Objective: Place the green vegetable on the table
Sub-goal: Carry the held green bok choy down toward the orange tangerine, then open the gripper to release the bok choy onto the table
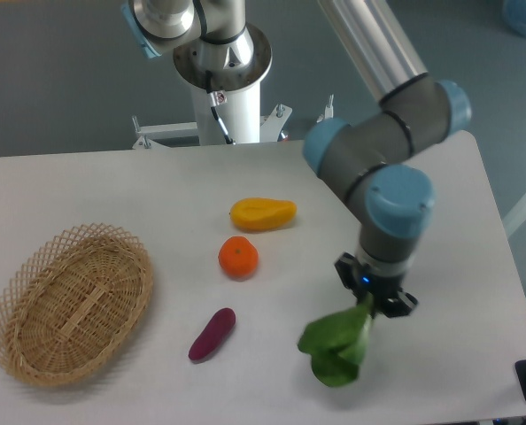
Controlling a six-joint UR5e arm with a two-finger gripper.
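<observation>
Gripper [367,305] clamps the green vegetable [336,347] over the table [157,190].

Camera: jaws closed on its pale stem at near right, leaves hanging at the tabletop; orange [238,257], purple piece [212,334] and basket [73,301] lie leftward.

tool [370,307] grips green vegetable [336,347] | over table [112,186]

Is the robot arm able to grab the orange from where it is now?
Probably not yet: the gripper is shut on the green vegetable. The orange sits uncovered, with bare table around it.
</observation>
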